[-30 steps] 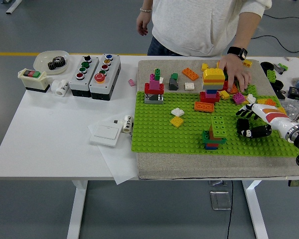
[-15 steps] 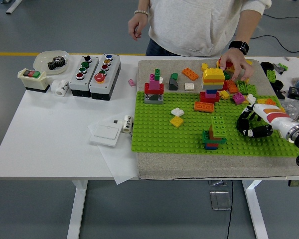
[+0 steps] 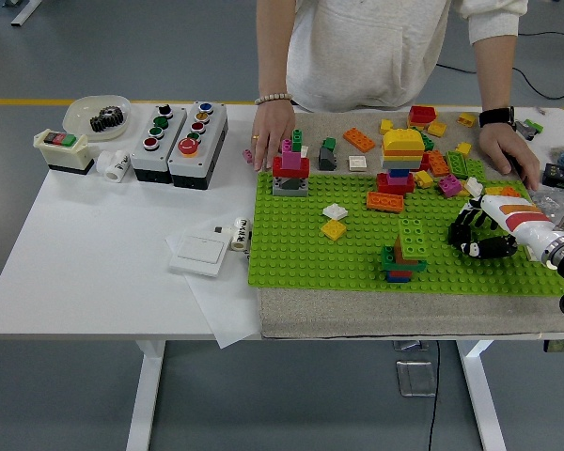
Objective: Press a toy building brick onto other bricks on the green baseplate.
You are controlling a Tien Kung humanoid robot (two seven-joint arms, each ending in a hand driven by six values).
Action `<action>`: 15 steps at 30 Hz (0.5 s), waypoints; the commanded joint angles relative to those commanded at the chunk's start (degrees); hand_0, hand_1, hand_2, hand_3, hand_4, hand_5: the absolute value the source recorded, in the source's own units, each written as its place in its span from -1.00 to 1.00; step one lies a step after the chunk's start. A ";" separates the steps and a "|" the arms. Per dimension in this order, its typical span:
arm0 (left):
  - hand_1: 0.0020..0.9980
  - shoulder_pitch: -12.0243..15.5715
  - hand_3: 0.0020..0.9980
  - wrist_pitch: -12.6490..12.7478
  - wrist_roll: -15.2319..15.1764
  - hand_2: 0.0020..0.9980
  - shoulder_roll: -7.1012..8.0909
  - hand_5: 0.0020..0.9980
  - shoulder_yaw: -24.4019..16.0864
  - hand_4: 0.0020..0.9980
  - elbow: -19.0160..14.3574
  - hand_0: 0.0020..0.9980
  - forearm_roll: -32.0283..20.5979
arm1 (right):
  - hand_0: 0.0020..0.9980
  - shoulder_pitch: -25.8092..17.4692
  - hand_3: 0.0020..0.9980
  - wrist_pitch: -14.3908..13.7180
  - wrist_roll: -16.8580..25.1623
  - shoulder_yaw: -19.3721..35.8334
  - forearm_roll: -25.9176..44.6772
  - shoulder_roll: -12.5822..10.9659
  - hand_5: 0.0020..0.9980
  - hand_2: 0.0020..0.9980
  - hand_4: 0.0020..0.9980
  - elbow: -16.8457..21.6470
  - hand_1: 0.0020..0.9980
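Since the earlier frame: person's hands shifted, one [image 3: 274, 132] now at studded green baseplate's [image 3: 301, 263] far left corner, other [image 3: 510, 152] at its far right. Right hand [image 3: 472, 235] over baseplate's right edge, black fingers curled, empty. Green brick [image 3: 414, 239] atop small stack, long axis running near-to-far, near baseplate's front edge.

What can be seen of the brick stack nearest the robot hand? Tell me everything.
The stack stands upright on the green baseplate, near its front edge. A tall light-green brick with studs on top sits highest, offset to the right over a wider base of dark-green, red and blue layers. It looks like glossy plastic. The right hand hovers just to its right, fingers curled, not touching it. Nothing else touches it.
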 joint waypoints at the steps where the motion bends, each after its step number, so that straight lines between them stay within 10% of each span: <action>1: 0.13 0.00 0.25 0.00 -0.01 0.29 0.00 0.49 0.01 0.34 0.00 -0.02 -0.01 | -0.22 -0.02 0.02 -0.05 0.03 0.01 0.04 0.01 -0.41 0.07 0.43 -0.02 -0.01; 15: 0.13 -0.11 0.25 0.04 -0.02 0.30 -0.05 0.49 0.13 0.34 -0.10 -0.02 -0.09 | -0.36 -0.20 -0.01 -0.77 -0.09 0.07 0.63 0.54 -0.35 0.00 0.28 -0.31 -0.16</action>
